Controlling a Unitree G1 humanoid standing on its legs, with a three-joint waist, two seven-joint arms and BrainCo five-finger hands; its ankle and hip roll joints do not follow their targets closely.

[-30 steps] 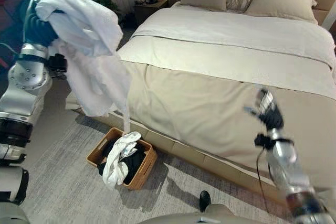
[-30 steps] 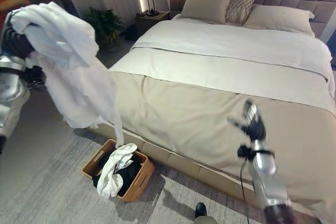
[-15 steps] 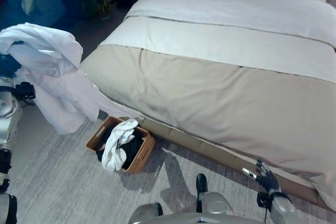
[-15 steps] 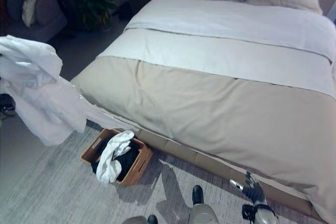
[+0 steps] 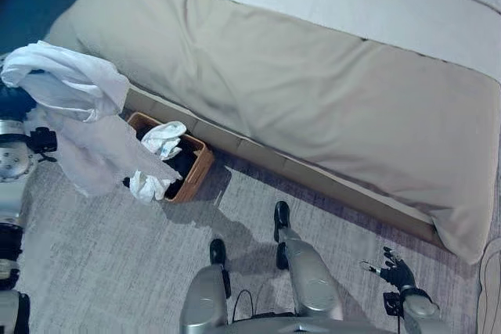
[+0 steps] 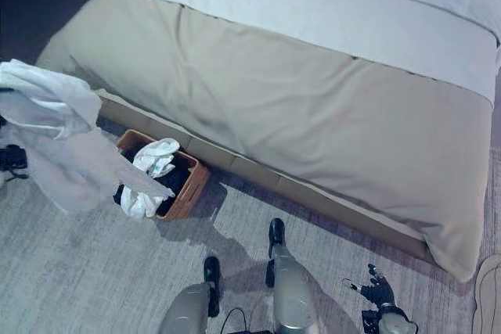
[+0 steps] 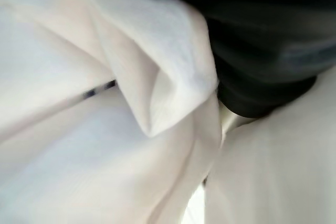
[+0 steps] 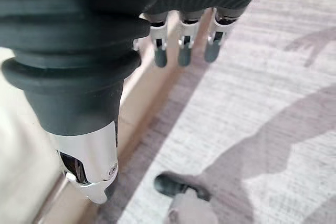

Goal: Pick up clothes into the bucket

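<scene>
The robot's left hand (image 5: 17,101) is raised at the far left of the head view, with a large white garment (image 5: 74,111) draped over it. The cloth covers the fingers completely, so it is not possible to tell whether they are curled around the fabric or straight. In the left wrist view, folds of the white garment (image 7: 100,129) lie right against the dark ribbed cover. The garment hangs down from the hand in a loose sheet, and its lower edge falls in front of the near left side of a brown woven basket (image 5: 196,168) standing on the grey carpet (image 5: 102,263). The basket sits just beside the base of a large bed (image 5: 313,91) covered in beige and pale bedding. Inside the basket are dark clothes (image 6: 171,180) and a crumpled white cloth (image 6: 155,156), with part of it spilling over the near rim. The right hand (image 5: 398,274) is low at the bottom right, above the carpet near the foot corner of the bed, holding nothing; its fingers (image 8: 183,53) are straight and relaxed, the thumb set apart.
</scene>
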